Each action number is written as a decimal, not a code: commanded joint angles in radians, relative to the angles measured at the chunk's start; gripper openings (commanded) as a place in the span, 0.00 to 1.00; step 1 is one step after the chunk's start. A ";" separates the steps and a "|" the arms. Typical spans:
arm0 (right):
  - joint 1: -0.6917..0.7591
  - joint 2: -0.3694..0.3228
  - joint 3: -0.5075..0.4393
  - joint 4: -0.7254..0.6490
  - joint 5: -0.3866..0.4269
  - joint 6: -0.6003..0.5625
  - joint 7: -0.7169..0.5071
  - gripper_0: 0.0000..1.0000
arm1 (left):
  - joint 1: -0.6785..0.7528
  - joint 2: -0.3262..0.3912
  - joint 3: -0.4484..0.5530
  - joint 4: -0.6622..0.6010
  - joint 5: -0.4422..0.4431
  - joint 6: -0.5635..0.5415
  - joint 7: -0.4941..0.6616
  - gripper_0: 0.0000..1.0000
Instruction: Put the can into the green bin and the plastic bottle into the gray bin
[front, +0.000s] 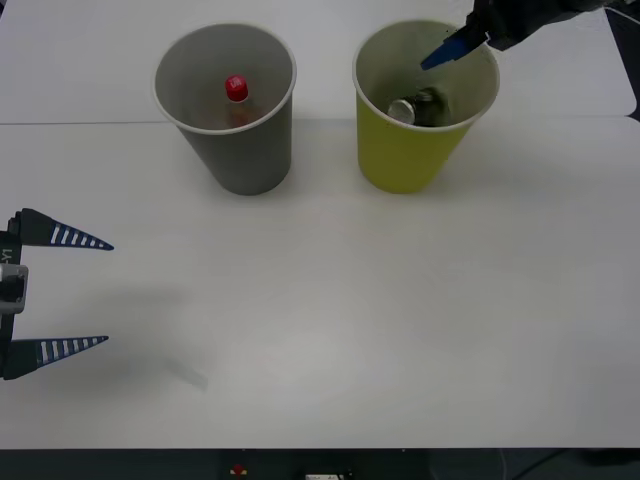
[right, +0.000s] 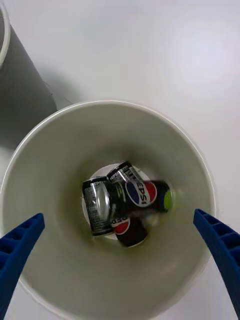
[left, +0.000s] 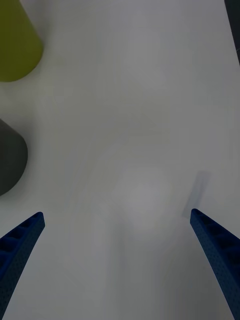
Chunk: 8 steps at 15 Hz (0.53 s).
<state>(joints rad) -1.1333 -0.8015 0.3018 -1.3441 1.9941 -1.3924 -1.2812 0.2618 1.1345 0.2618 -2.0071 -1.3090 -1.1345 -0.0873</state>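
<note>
Front view — right claw (front: 455, 47) over green bin (front: 400, 160) rim

White table (front: 330, 330) spread across nearly the whole front view, matte and evenly lit. Thin seam line (front: 80, 123) running across the far part of the surface, left to right. Soft shadows pooled on the white near the left side and faintly toward the middle. Dark strip (front: 120, 464) along the near edge, below the tabletop, with small indistinct fittings at its centre. Same pale surface under both wrist views, with a faint grey smudge (left: 199, 192) on it.
</note>
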 joint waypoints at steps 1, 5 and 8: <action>0.064 -0.027 -0.099 -0.073 -0.021 -0.056 0.054 1.00 | 0.000 0.000 0.000 0.000 0.000 0.000 0.000 1.00; 0.208 -0.091 -0.242 -0.161 -0.178 -0.074 0.169 1.00 | 0.000 0.000 0.000 0.000 0.000 0.000 0.000 1.00; 0.328 -0.137 -0.331 -0.225 -0.278 -0.076 0.275 1.00 | 0.000 0.000 0.000 0.000 0.000 0.000 0.000 1.00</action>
<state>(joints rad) -0.8358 -0.9290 -0.0057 -1.5466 1.7337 -1.4670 -1.0313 0.2618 1.1345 0.2618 -2.0071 -1.3090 -1.1345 -0.0873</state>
